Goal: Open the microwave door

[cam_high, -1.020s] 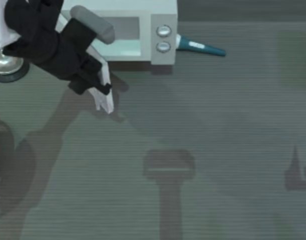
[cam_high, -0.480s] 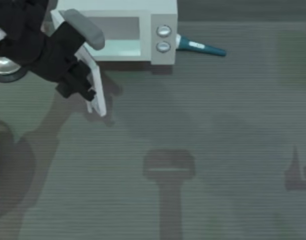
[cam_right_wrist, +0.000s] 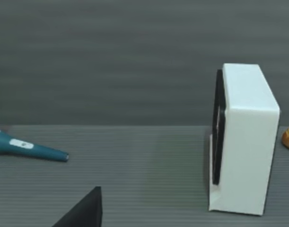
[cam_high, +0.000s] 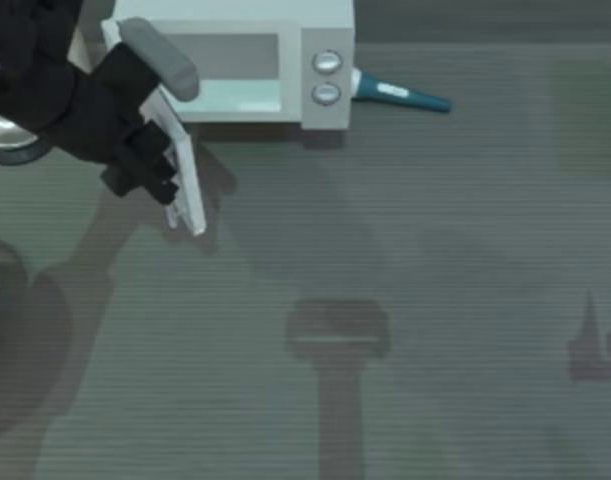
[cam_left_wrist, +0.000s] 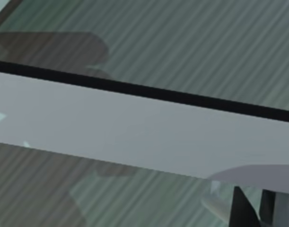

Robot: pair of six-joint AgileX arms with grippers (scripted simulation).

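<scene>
The left arm, black and bulky, reaches in from the table's upper left corner and slants down toward the front of the microwave (cam_high: 235,60). Its wrist is tilted, and the left pincer (cam_high: 165,190) sits at the outer edge of the microwave door (cam_high: 185,175), just in front of the microwave's left end. The black fingers (cam_high: 145,180) press against that edge of the door. The right arm is parked out of the overhead view; only a dark corner of its pincer (cam_right_wrist: 85,213) shows in its own wrist camera.
</scene>
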